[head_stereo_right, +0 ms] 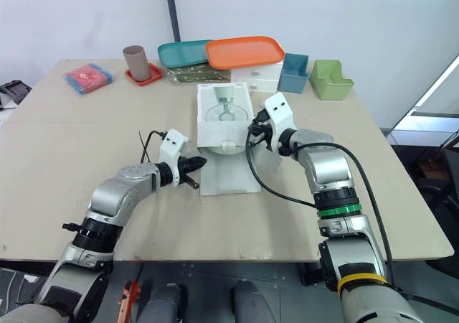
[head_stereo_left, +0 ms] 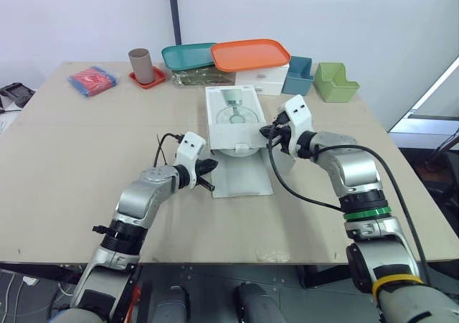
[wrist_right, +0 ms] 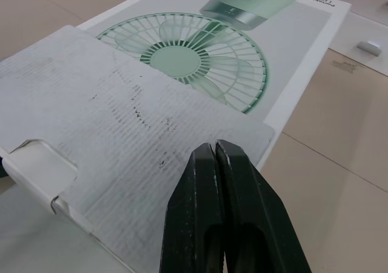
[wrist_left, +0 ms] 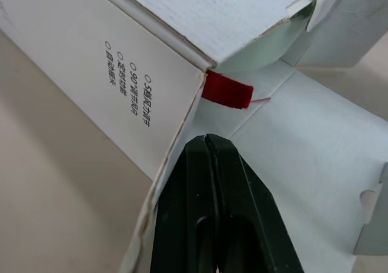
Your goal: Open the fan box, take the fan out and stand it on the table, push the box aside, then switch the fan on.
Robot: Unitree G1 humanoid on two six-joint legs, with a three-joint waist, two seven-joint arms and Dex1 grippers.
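Observation:
The white fan box (head_stereo_left: pixel 233 111) lies flat at the middle of the table, a fan printed on its top (wrist_right: pixel 182 57). Its front end is open, and the long lid flap (head_stereo_left: pixel 244 178) lies on the table toward me. A rounded white shape (head_stereo_left: pixel 234 149) shows in the opening. My left gripper (head_stereo_left: pixel 210 172) is shut at the box's front left corner, its tips (wrist_left: pixel 208 141) just short of a red tab (wrist_left: pixel 227 92). My right gripper (head_stereo_left: pixel 267 132) is shut at the box's right side, its tips (wrist_right: pixel 215 147) at the right edge of a grey corrugated flap folded back over the printed top.
Along the far edge stand a brown cup on a red coaster (head_stereo_left: pixel 141 66), a teal tray (head_stereo_left: pixel 188 54), an orange tray (head_stereo_left: pixel 249 54) on a white drawer box (head_stereo_left: pixel 263 80), a blue bin (head_stereo_left: pixel 297 76) and a green bin (head_stereo_left: pixel 336 82). A red packet (head_stereo_left: pixel 93 79) lies far left.

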